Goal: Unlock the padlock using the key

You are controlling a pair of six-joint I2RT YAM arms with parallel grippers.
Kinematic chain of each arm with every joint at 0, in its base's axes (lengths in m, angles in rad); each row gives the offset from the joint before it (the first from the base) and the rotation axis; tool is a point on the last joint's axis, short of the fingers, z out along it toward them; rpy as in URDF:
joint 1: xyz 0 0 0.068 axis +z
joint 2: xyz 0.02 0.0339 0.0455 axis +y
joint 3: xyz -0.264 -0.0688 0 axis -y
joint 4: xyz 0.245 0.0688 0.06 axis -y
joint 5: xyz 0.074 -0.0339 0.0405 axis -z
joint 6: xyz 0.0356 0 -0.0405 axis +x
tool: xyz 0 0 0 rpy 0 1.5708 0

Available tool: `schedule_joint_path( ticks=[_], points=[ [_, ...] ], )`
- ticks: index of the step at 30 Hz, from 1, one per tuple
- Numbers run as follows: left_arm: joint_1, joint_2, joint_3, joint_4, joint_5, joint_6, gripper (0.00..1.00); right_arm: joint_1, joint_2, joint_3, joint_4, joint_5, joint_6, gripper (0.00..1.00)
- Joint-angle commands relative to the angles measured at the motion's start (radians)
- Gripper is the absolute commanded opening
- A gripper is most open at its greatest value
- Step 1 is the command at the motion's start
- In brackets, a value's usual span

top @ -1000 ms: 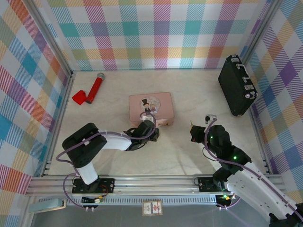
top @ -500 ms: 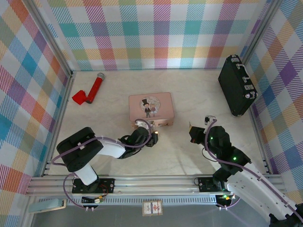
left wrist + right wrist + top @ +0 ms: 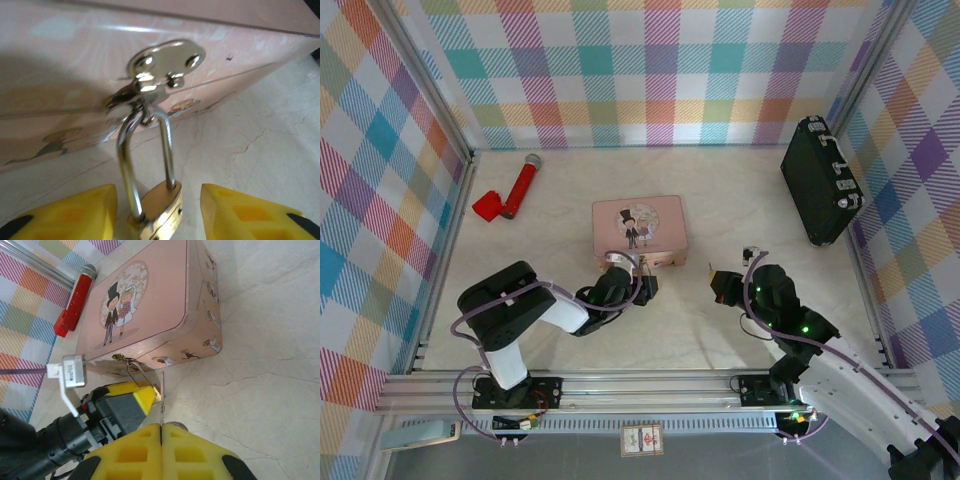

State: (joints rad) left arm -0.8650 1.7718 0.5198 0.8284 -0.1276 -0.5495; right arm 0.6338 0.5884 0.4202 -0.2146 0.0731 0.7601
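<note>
Left tool [image 3: 646, 288] flanking padlock [image 3: 159, 207], pink tin [image 3: 75, 65] behind

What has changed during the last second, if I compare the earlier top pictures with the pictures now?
The left claw barely moved, staying at the front edge of the pink tin. It now stands open on either side of the padlock, not gripping it. The right claw, shut on the key, moved slightly left toward the padlock. The tin, red-handled tool and black case stayed in place.
</note>
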Motion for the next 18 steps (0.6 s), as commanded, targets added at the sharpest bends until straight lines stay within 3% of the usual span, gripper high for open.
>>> schedule_joint_path(
  ticks=[1,18],
  points=[
    [0.004,0.033,0.039,-0.048,0.050,-0.027,0.42,-0.003,0.002,-0.006,0.050,-0.028,0.026,0.00],
    [0.003,0.025,0.062,-0.067,0.063,-0.043,0.11,0.000,0.089,-0.098,0.192,-0.163,0.106,0.00]
  ],
)
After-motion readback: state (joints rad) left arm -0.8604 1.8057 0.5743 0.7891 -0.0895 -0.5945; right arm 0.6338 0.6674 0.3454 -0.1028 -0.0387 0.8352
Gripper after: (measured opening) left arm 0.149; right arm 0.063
